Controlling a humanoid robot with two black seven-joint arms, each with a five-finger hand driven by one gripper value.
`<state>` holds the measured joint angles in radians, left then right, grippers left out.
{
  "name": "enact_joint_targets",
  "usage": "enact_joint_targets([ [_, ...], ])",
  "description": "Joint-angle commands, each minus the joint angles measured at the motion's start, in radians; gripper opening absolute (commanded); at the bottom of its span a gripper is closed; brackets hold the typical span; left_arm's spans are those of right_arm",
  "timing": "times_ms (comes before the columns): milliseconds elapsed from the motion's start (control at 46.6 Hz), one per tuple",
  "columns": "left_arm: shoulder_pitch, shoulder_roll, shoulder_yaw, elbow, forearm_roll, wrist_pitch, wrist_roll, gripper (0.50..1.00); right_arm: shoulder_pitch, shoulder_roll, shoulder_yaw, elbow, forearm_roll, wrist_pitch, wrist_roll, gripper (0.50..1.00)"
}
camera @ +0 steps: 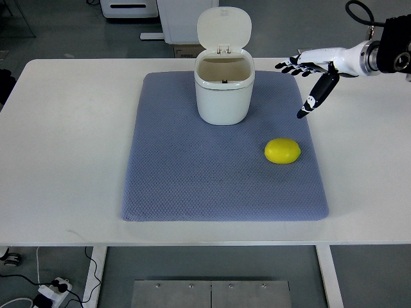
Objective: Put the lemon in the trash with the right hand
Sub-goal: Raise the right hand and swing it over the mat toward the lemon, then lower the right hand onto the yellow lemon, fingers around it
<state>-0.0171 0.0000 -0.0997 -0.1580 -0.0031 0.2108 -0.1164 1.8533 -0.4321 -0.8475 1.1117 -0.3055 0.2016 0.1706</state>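
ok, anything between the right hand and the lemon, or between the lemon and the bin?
Nothing visible. The right hand is open above the mat's far right corner, with bare mat between it and the lemon. From the lemon to the trash can is bare mat too, and the lid is up.

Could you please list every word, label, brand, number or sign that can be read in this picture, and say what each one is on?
None can be read.
Small white plastic trash bin with open lid: no print shows.
Yellow lemon: plain.
Blue-grey textured mat: plain.
White table: plain.
Right hand, fingers spread: no markings legible.
White units behind the table: no text visible.
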Motion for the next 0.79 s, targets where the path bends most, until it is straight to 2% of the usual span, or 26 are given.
enact_joint_targets([
  [0, 0.0, 0.0, 0.0, 0.0, 0.0, -0.001, 0.0, 1.0, 0.007, 0.012, -0.021, 0.003, 0.0, -0.001, 0.001, 1.0],
  [279, 0.0, 0.0, 0.0, 0.0, 0.0, -0.001, 0.0, 1.0, 0.024, 0.05, -0.085, 0.025, -0.003, -0.004, 0.004, 1.0],
  [473, 0.0, 0.0, 0.0, 0.0, 0.0, -0.001, 0.0, 1.0, 0.024, 0.067, -0.107, 0.072, -0.007, -0.036, 0.004, 1.0],
  [773, 0.0, 0.0, 0.0, 0.0, 0.0, 0.001, 0.0, 1.0, -0.005, 0.119, -0.13, 0.08, -0.007, -0.097, 0.004, 1.0],
])
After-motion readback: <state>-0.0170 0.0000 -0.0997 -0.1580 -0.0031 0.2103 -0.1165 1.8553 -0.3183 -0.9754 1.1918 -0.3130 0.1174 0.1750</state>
